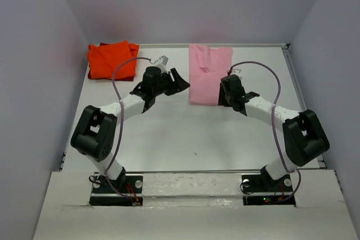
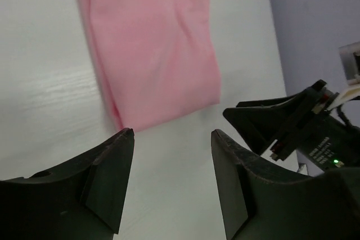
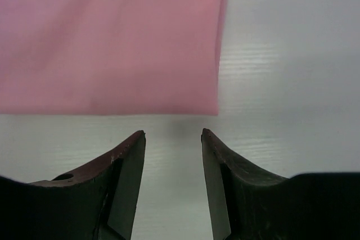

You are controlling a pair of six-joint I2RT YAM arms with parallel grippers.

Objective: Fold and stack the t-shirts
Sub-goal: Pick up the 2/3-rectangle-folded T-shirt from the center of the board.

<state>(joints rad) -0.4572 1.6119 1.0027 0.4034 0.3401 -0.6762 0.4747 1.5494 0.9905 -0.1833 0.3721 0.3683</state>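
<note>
On the table (image 1: 185, 139), folded pink t-shirt (image 1: 207, 74) near both pairs of empty, parted jaws; orange-red t-shirt (image 1: 111, 60) back-left.

Two t-shirts (one pink (image 1: 209, 74), one orange-red (image 1: 111, 60)), two arms (image 1: 121, 108) (image 1: 264, 108), two end effectors (image 2: 171, 133) (image 3: 172, 133), one table (image 1: 185, 133)

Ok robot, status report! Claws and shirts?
Left claw open, empty. Right claw open, empty, at pink t-shirt's near edge. Orange t-shirt apart, far-left corner. Nothing blocking.
</note>
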